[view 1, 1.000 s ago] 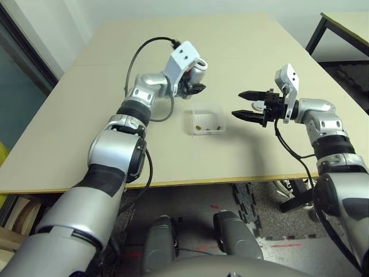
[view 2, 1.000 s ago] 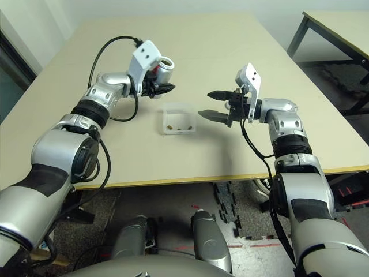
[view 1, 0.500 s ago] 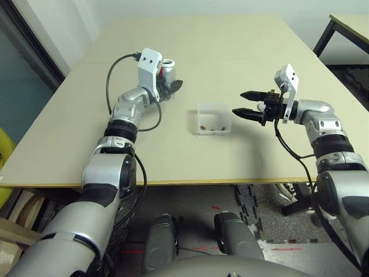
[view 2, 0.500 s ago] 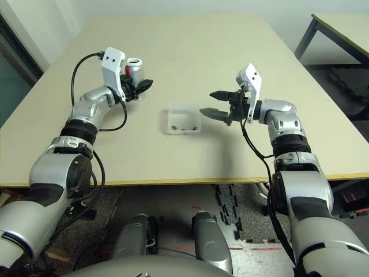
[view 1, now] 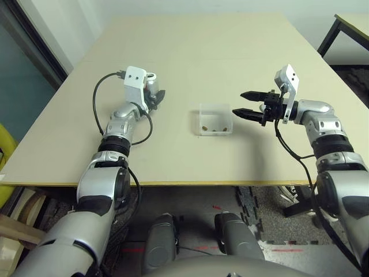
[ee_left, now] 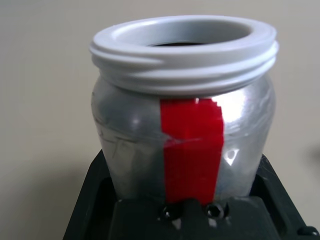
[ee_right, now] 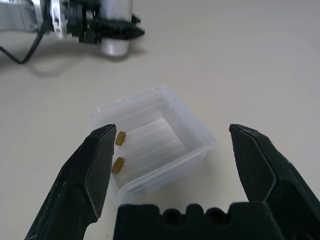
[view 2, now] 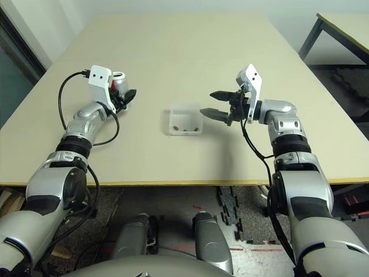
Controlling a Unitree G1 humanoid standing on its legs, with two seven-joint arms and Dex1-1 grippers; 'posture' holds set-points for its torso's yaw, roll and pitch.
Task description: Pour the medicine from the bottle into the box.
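Observation:
The bottle [ee_left: 185,125], silver with a red strip and an open white threaded mouth, stands upright at or just above the table, left of the box. My left gripper [view 1: 157,97] is shut on its body. The box [view 1: 216,132], a clear shallow tray, sits mid-table with the medicine [ee_right: 120,138] lying in it as a few small yellow-brown pills. My right gripper [view 1: 237,104] hovers open just right of the box, one finger [ee_right: 95,170] on each side of its near corner in the right wrist view, holding nothing.
The beige table [view 1: 230,46] stretches far behind the box. Its front edge [view 1: 202,183] runs close below both arms. A dark-legged second table [view 1: 346,26] stands at the far right. A black cable [view 1: 98,109] loops beside my left wrist.
My left arm has swung the bottle from a raised spot near the box out to the left and lowered it upright toward the table. The right gripper has stayed open in place.

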